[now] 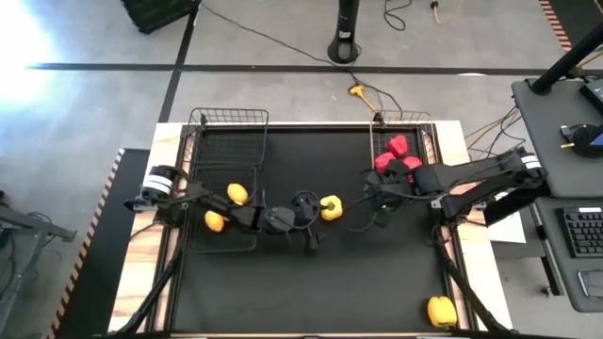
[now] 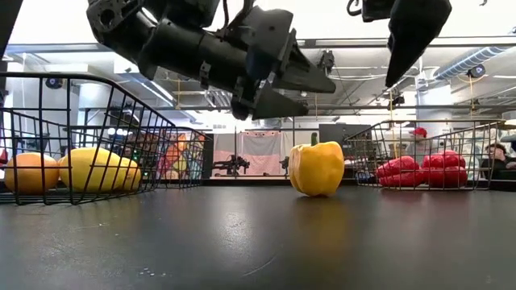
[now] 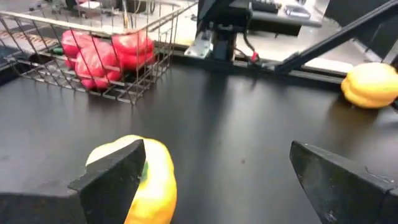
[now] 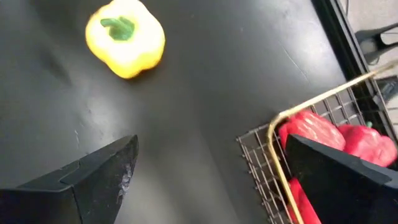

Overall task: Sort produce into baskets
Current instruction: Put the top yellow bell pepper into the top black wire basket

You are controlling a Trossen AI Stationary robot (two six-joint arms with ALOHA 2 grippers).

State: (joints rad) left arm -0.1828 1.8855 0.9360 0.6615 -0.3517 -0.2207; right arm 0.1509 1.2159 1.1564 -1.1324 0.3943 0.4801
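A yellow bell pepper (image 1: 331,208) stands upright on the black mat near the table's middle; it also shows in the low view (image 2: 317,167). My left gripper (image 1: 308,218) hovers open just left of it and above it (image 2: 316,87); in the left wrist view (image 3: 217,155) one finger stands in front of the pepper (image 3: 152,186). My right gripper (image 1: 382,201) is open and empty above the mat, between the pepper (image 4: 126,37) and the right basket (image 1: 429,127). The right basket holds red peppers (image 1: 398,160). The left basket (image 1: 229,118) holds yellow and orange fruits.
Another yellow piece (image 1: 441,310) lies on the mat at the near right corner. A dark crate (image 1: 155,11) sits on the floor beyond the table. Bare mat lies between the two baskets and toward the near edge. A desk with a keyboard (image 1: 577,231) stands to the right.
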